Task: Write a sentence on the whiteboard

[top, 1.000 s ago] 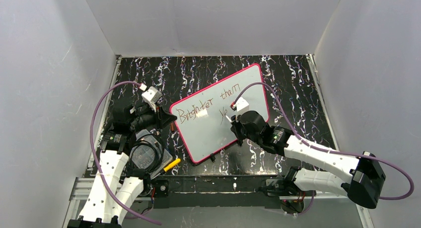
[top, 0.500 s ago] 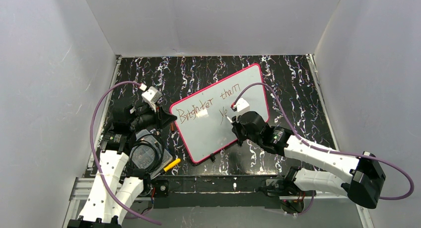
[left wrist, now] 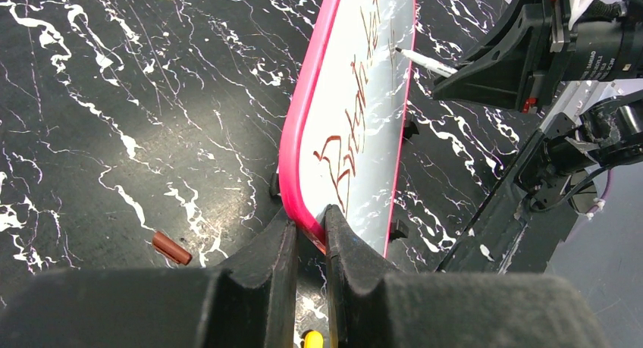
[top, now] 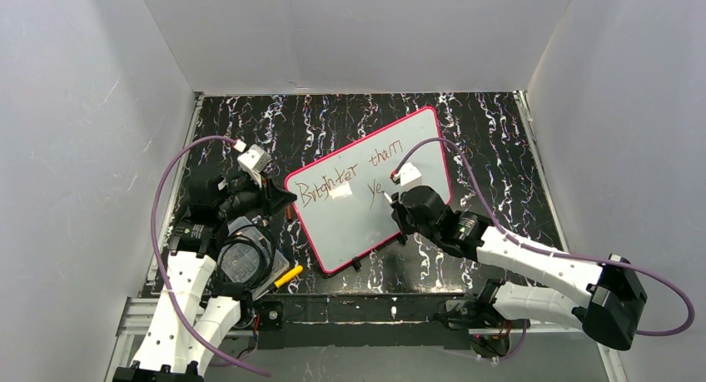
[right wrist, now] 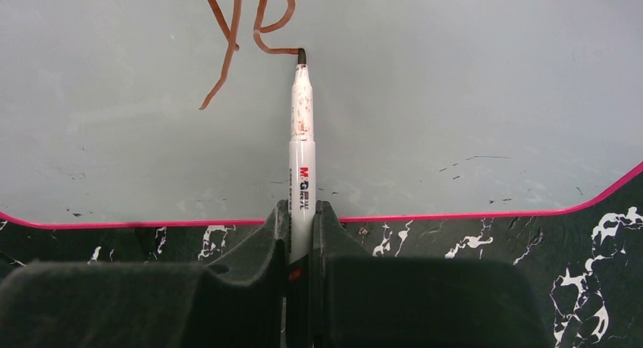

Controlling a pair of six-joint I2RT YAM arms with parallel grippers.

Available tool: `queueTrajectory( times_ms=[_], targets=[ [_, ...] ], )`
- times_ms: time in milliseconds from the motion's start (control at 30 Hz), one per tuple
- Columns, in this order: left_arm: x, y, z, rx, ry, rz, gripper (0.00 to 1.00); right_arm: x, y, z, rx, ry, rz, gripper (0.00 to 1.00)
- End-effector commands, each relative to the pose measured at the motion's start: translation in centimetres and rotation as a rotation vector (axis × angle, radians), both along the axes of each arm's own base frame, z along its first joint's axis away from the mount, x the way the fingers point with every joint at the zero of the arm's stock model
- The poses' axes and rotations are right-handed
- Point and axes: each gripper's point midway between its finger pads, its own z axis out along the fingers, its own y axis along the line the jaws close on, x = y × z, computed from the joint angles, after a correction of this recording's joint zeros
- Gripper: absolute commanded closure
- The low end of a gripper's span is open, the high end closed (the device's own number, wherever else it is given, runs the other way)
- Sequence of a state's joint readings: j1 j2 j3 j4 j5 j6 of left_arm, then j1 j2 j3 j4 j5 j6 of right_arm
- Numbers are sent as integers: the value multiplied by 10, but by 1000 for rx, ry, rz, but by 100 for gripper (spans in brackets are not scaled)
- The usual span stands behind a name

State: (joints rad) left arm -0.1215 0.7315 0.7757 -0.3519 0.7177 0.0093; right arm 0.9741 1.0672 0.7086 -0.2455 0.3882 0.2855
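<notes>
The whiteboard (top: pixel 350 228) sits in the middle of the top view on the black marbled bench (top: pixel 499 141). It is turned so that its long edge climbs from lower left to upper right. Its pink-red frame shows all round.

The sentence (top: pixel 320 192) reads "Brighter than" on the upper line, with only "Ye" below it, near the centre of the frame.

The left end effector (top: pixel 287 200) is at centre left of the top view. In the left wrist view its fingers (left wrist: pixel 309 227) stand narrow, pinched on the frame at the board's (left wrist: pixel 379 189) near corner, at bottom centre. The lettering (left wrist: pixel 356 128) runs away from them toward the top of that frame.

The right end effector (top: pixel 395 209) is just right of centre over the board's lower right part. In the right wrist view it (right wrist: pixel 302 211) is clamped tight on a white marker (right wrist: pixel 301 136) that stands upright in the middle of the frame. The marker's dark tip touches the white face (right wrist: pixel 455 120) at the end of the tail of the "e" (right wrist: pixel 258 22), in the upper centre.

A small reddish-brown cap (left wrist: pixel 171 248) lies on the bench at lower left of the left wrist view, apart from the board. A yellow thing (top: pixel 289 275) lies at lower left of the top view, near the left arm's base; what it is cannot be told.
</notes>
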Motion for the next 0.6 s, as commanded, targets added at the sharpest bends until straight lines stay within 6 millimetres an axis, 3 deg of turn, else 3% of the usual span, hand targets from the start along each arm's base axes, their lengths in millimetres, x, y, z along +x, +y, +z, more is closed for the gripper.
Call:
queueTrajectory(
  times_ms=[0, 133, 567],
  targets=[
    [2, 4, -10, 62, -37, -16, 100, 8, 3, 30, 98, -71, -10, 99],
    [2, 4, -10, 59, -37, -18, 100, 12, -4, 49, 129, -132, -39, 99],
    [1, 4, -10, 58, -38, -19, 100, 30, 10, 52, 77, -165, -21, 99]
  ],
)
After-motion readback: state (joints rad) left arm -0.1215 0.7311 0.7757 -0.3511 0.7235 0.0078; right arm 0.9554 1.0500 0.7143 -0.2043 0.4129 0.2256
